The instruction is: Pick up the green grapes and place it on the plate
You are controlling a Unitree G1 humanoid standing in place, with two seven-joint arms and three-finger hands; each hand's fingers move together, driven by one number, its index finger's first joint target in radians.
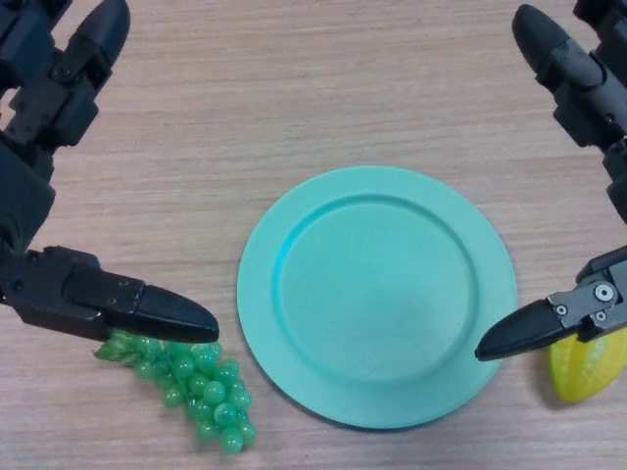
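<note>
Green grapes point(201, 390) sit on the wooden table point(294, 88) just left of the plate point(377, 294), untouched. Left hand point(59, 284) hovers over them, fingers spread, probably lining up a grab. Right hand point(578, 313) open too.

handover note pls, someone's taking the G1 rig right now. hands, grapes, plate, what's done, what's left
Left hand: open, fingers straight, holding nothing. Its lower finger lies over the top edge of the green grapes; whether it touches them cannot be told.
Right hand: open and empty, one fingertip at the right rim of the plate.
Green grapes: on the table, just left of the plate near the front edge, not lifted.
Plate: teal, in the middle of the table, nothing on it.
A yellow fruit lies under the right hand, right of the plate.
Done: nothing yet.
Left: close the left hand on the grapes, lift, set them on the plate.
</note>
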